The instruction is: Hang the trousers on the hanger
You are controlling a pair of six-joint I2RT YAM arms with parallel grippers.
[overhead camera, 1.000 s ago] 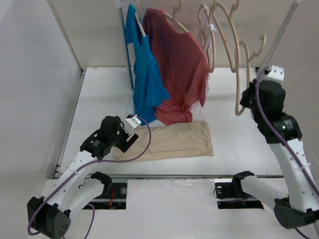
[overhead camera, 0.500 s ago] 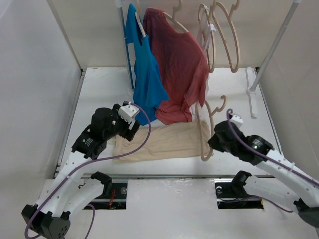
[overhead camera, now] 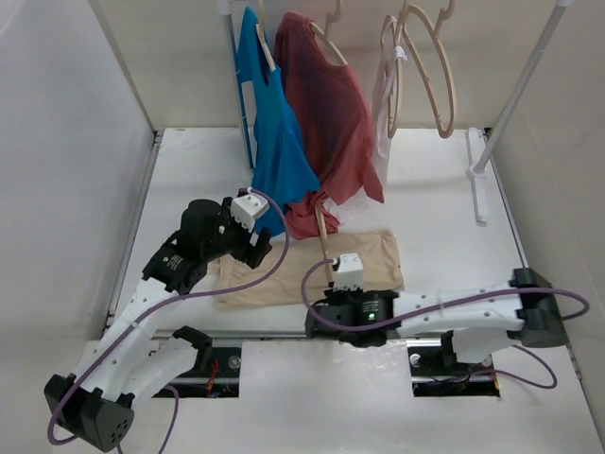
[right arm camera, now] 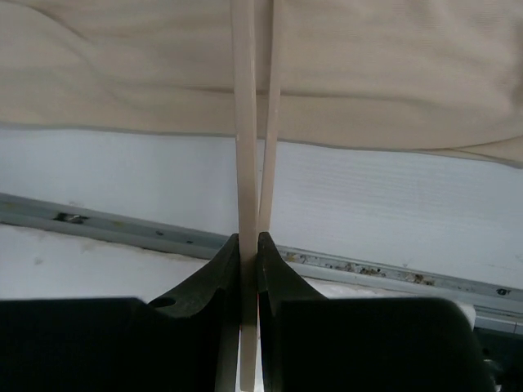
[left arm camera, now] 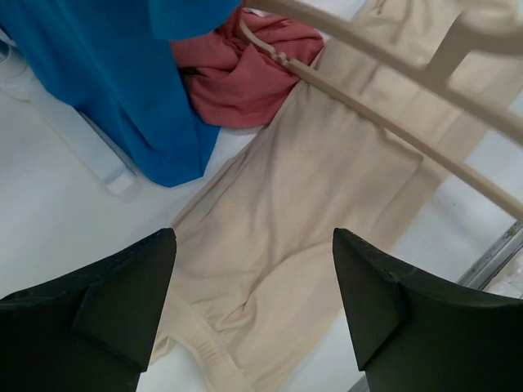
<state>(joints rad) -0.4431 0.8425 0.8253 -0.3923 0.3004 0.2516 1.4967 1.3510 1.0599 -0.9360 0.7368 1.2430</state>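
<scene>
The beige-cream trousers (overhead camera: 364, 268) lie flat on the white table near its front edge. They fill the left wrist view (left arm camera: 310, 188) and the top of the right wrist view (right arm camera: 384, 73). My right gripper (overhead camera: 331, 295) (right arm camera: 249, 245) is shut on a thin bar of the pale tan hanger (overhead camera: 325, 232) (right arm camera: 243, 122). The hanger stands edge-on over the trousers' middle. Its bars cross the left wrist view (left arm camera: 384, 122). My left gripper (overhead camera: 257, 248) (left arm camera: 253, 310) is open and empty, hovering above the trousers' left end with the waistband.
A blue T-shirt (overhead camera: 274, 142) and a red T-shirt (overhead camera: 331, 113) hang from the rack at the back, their hems reaching near the trousers. Empty hangers (overhead camera: 425, 66) hang further right. A white rack pole (overhead camera: 515, 90) stands at the back right. Side walls enclose the table.
My right arm has carried the hanger from the rack at the back right down and left to the table's front edge, over the trousers. My left gripper has risen slightly away from the trousers.
</scene>
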